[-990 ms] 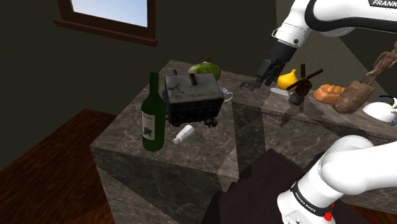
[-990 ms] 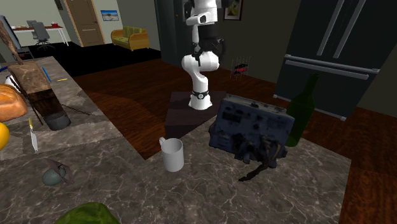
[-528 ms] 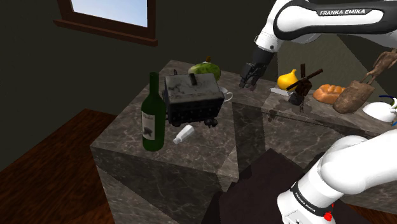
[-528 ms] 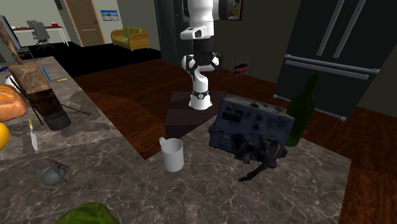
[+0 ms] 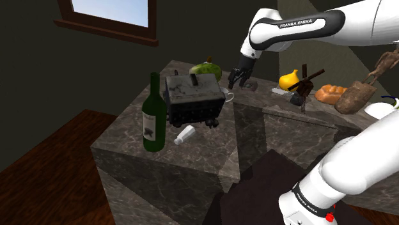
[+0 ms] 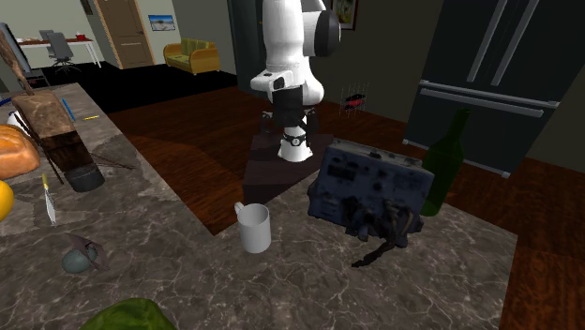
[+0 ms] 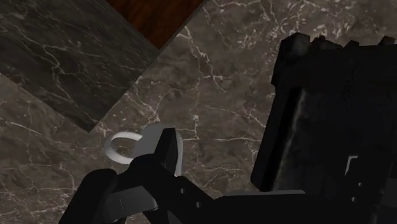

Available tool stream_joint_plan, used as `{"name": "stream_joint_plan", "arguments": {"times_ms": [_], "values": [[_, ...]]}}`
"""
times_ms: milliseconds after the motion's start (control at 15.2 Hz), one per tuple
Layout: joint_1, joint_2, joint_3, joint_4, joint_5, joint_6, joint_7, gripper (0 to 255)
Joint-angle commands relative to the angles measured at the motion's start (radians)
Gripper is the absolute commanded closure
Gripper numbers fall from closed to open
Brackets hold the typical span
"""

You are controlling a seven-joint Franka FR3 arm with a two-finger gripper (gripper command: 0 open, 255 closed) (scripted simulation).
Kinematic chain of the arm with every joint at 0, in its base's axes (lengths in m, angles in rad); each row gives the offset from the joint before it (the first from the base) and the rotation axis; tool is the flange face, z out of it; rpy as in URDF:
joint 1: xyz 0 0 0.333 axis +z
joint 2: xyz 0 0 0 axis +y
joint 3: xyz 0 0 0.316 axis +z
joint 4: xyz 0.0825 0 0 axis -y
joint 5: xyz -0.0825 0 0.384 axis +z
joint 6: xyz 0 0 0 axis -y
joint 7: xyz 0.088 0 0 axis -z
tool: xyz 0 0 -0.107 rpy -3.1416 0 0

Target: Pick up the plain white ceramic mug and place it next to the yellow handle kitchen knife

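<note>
White against the dark marble desk (image 5: 198, 153), the mug (image 6: 254, 228) stands upright just beside one end of the dark radio set, with its handle turned away from the radio set. The gripper (image 5: 236, 81) hangs over the mug at that same end of the radio set. Its fingers (image 7: 167, 153) are spread apart and grip nothing, and one fingertip overlaps the mug in the wrist view. The yellow-handled knife (image 6: 46, 197) lies flat, well apart from the radio set and beyond the mug. A green bottle (image 6: 446, 159) stands at the radio set's other end.
</note>
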Motion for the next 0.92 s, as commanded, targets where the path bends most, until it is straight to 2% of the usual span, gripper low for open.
{"name": "stream_joint_plan", "arguments": {"times_ms": [0, 726, 858], "values": [[-0.006, 0.074, -0.008, 0.05, -0.005, 0.024, -0.015, 0], [-0.036, 0.489, -0.032, 0.404, -0.014, 0.083, -0.068, 0], [-0.036, 0.5, -0.032, 0.392, -0.012, 0.105, -0.068, 0]]}}
